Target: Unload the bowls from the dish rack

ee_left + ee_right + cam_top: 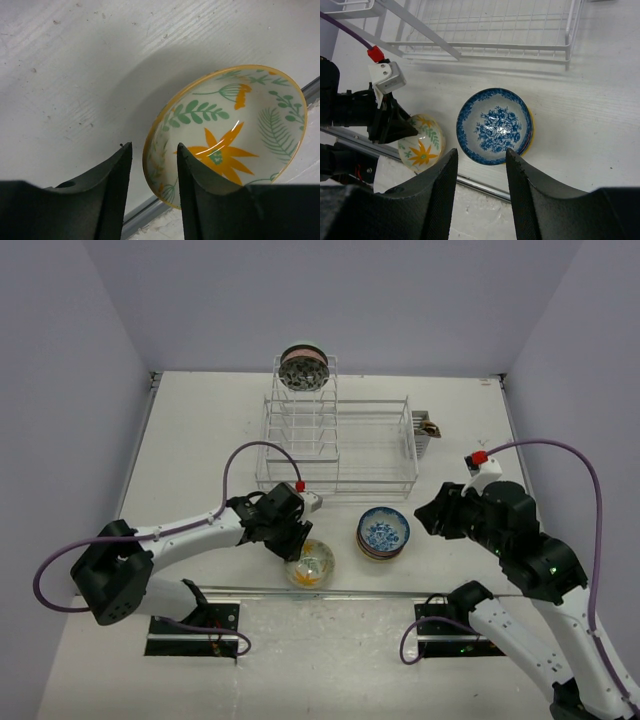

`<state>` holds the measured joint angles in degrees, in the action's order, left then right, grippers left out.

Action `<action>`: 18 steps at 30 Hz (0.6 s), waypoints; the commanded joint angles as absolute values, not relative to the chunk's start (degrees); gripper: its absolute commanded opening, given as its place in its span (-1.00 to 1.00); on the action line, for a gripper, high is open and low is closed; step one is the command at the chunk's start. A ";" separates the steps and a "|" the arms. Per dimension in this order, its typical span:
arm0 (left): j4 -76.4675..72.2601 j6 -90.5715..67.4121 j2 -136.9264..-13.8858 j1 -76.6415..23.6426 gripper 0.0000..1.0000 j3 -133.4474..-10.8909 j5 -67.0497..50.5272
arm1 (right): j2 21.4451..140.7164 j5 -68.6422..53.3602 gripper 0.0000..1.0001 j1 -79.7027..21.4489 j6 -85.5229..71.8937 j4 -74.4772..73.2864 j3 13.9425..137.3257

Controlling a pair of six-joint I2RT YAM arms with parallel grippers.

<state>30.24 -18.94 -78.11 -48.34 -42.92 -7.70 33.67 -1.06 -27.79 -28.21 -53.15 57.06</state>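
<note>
The dish rack (372,452) stands at the back middle of the table; its near edge also shows in the right wrist view (485,47). Several nested bowls stand on edge in its tall rear section. A blue-white floral bowl (384,530) (495,125) tops a small stack in front of the rack. A pale yellow floral bowl (312,566) (235,130) (422,145) lies left of the stack. My left gripper (297,545) (152,146) is open with its fingers astride that bowl's rim. My right gripper (428,515) (481,151) is open and empty, above and right of the stack.
A dark object (430,427) sits against the rack's right end. A metal rail (400,592) (485,185) runs along the table's near edge just in front of the bowls. Grey walls close in the table on three sides.
</note>
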 commanded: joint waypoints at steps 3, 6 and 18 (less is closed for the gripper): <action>29.44 -21.18 -75.60 -47.99 -0.02 -45.96 -5.45 | 33.58 -1.85 -0.10 -27.86 -27.16 -52.64 56.42; 30.14 -22.14 -70.87 -47.90 0.09 -47.63 -3.61 | 33.49 -1.76 -0.10 -27.86 -27.16 -52.73 56.60; 35.60 -12.77 -59.32 -47.90 1.00 -71.94 18.60 | 33.13 -1.49 -0.09 -27.86 -27.07 -52.30 57.92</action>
